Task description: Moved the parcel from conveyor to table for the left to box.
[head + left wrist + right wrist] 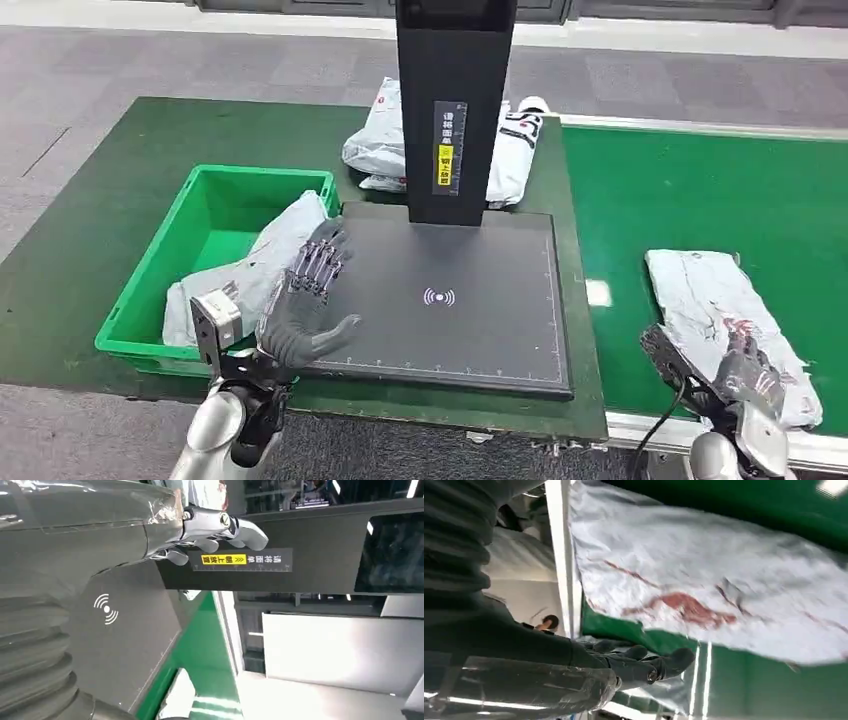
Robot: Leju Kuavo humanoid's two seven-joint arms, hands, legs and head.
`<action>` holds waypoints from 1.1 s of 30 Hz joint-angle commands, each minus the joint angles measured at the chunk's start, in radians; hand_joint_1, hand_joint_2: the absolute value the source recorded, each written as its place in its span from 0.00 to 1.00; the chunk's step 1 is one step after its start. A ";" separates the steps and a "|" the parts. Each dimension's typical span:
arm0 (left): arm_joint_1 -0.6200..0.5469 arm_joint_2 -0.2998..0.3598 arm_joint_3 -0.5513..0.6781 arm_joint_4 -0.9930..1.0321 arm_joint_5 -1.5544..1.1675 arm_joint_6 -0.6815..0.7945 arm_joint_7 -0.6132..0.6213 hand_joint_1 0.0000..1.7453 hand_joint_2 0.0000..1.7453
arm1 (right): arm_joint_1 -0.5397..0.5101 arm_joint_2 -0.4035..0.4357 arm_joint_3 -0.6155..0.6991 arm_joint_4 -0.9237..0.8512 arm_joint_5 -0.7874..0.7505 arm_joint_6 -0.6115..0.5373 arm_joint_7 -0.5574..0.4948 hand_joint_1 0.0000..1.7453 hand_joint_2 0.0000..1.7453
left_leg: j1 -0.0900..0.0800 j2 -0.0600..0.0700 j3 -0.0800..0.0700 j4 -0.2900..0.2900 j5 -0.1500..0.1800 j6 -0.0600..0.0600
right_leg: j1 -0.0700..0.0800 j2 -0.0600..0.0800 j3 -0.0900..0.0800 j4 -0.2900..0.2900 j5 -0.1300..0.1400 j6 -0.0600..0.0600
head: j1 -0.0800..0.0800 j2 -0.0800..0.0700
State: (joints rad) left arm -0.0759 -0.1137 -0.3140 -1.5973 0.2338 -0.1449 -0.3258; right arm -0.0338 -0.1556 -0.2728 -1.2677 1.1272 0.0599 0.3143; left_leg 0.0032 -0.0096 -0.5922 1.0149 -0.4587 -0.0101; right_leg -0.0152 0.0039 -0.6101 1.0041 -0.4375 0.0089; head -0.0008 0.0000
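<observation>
Green bin (210,205) holds grey parcel (262,262) (crumpled); left robot hand (310,300) and right robot hand (745,385) spread, empty.

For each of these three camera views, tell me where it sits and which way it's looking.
Head view: high on the body, facing forward and down at the scanner pad, green bin and conveyor; both arms show.
Left wrist view: behind the left hand, facing the scanner pad.
Right wrist view: behind the right hand, facing the parcel.
Shared: head and left wrist views both show the pad.
</observation>
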 commanded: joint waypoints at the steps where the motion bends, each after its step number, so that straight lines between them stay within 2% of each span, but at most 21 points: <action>1: -0.040 0.023 0.034 0.077 0.016 -0.028 0.003 0.00 1.00 | -0.069 -0.024 0.035 0.222 0.015 0.086 -0.003 0.00 1.00 | 0.000 0.002 0.005 -0.003 0.000 0.000 | 0.000 0.001 0.004 -0.003 0.000 -0.001 | 0.000 0.000; 6: -0.038 0.023 0.044 0.083 0.014 -0.041 0.004 0.00 1.00 | -0.147 -0.034 0.073 0.454 -0.004 0.133 -0.055 0.00 1.00 | 0.001 0.005 0.007 -0.004 0.000 0.000 | 0.002 0.004 0.006 -0.005 0.002 -0.001 | 0.000 0.000; 10: -0.046 0.022 0.044 0.095 0.012 -0.047 0.004 0.00 1.00 | -0.173 -0.045 0.083 0.562 -0.008 0.133 -0.076 0.00 1.00 | 0.002 0.002 0.006 -0.003 0.000 0.000 | 0.002 0.001 0.006 -0.005 0.001 -0.001 | 0.000 0.000; 22: -0.038 0.035 0.050 0.112 0.008 -0.046 -0.005 0.00 1.00 | -0.213 -0.043 0.087 0.648 0.000 0.108 -0.074 0.00 1.00 | 0.008 0.007 0.021 -0.002 -0.002 0.002 | 0.008 0.007 0.024 -0.014 0.000 -0.003 | 0.000 0.000; 27: -0.045 0.033 0.055 0.113 0.007 -0.046 -0.008 0.00 1.00 | -0.241 -0.043 0.092 0.675 0.008 0.104 -0.076 0.00 1.00 | 0.008 0.008 0.020 -0.003 0.000 0.005 | 0.007 0.007 0.024 -0.019 0.002 0.001 | 0.000 0.000; 28: -0.044 0.028 0.061 0.111 0.004 -0.040 -0.008 0.00 1.00 | -0.249 -0.038 0.088 0.683 0.008 0.088 -0.079 1.00 1.00 | 0.008 0.008 0.021 -0.001 -0.001 0.005 | 0.008 0.008 0.026 -0.018 0.001 0.002 | 0.000 0.000; 33: -0.046 0.025 0.062 0.100 -0.005 -0.031 -0.002 0.00 1.00 | -0.256 -0.021 0.083 0.664 0.014 0.071 -0.066 1.00 1.00 | 0.008 0.008 0.020 -0.002 0.001 0.008 | 0.007 0.008 0.027 -0.021 0.005 0.004 | 0.000 0.000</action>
State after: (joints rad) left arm -0.0898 -0.1049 -0.2777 -1.5419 0.2403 -0.1877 -0.3357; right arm -0.2860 -0.2079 -0.2167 -0.7084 1.1307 0.1476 0.2342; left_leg 0.0115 0.0001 -0.5628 1.0152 -0.4629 -0.0016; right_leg -0.0075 0.0150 -0.5744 0.9853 -0.4373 0.0133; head -0.0008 0.0000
